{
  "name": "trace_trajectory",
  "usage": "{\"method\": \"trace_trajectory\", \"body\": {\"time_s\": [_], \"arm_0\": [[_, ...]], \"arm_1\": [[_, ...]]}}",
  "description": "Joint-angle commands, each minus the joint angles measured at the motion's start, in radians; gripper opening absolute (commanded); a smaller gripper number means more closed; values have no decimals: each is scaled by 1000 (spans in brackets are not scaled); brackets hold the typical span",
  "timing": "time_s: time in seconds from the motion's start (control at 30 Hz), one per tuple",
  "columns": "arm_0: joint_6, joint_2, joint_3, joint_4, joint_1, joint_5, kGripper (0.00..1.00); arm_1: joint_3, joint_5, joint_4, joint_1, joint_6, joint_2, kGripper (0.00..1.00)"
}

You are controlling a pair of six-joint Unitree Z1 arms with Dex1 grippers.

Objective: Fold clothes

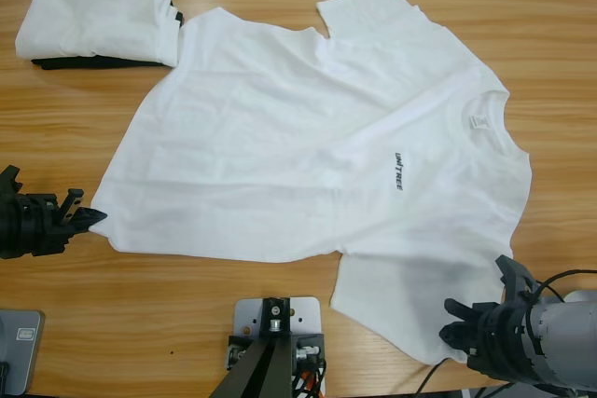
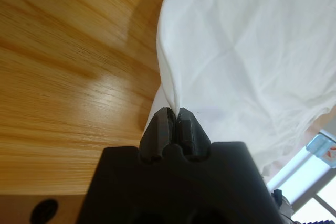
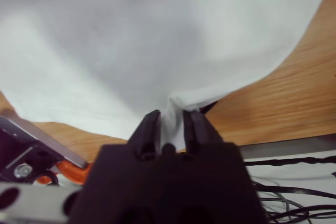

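A plain white cotton T-shirt (image 1: pixel 308 146) with small black script on the chest lies spread and softly creased across the long wooden table (image 1: pixel 280 305) — neck label toward the right. The left gripper (image 1: pixel 82 214) has its black jaws pinched tight on the shirt's corner; the right gripper (image 1: pixel 476 319) clamps the near sleeve's edge. A folded white garment (image 1: pixel 93 20) rests on folded black cloth (image 1: pixel 84 62) at the far left corner.

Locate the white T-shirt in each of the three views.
High view: T-shirt spread across the table's middle.
Left wrist view: fills the right side, corner pinched in the left gripper.
Right wrist view: fills the top, edge between the right gripper jaws.
Shared landmark: wooden table.
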Motion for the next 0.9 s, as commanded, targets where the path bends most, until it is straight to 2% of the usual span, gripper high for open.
{"method": "trace_trajectory", "body": {"time_s": [0.03,0.13,0.27,0.3,0.37,0.6,0.77,0.83,0.9], "arm_0": [[15,22,16,-15,4,-17,0],[15,22,16,-15,4,-17,0],[15,22,15,-15,3,-17,0],[15,22,14,-15,4,-17,0],[15,22,13,-15,4,-17,0],[15,23,17,-15,4,-17,0],[15,23,17,-15,4,-17,0],[15,23,15,-15,3,-17,0],[15,18,11,-15,3,-17,0]], "arm_1": [[9,32,-8,7,15,28,257],[5,40,-11,7,14,33,329],[7,55,-32,7,7,59,326],[10,56,-40,7,7,62,302],[18,55,-47,7,7,59,8],[30,41,-56,7,5,59,0],[29,8,-28,7,-62,32,0],[10,-42,70,7,-87,-33,0],[-70,-89,258,7,-113,-128,0]]}}
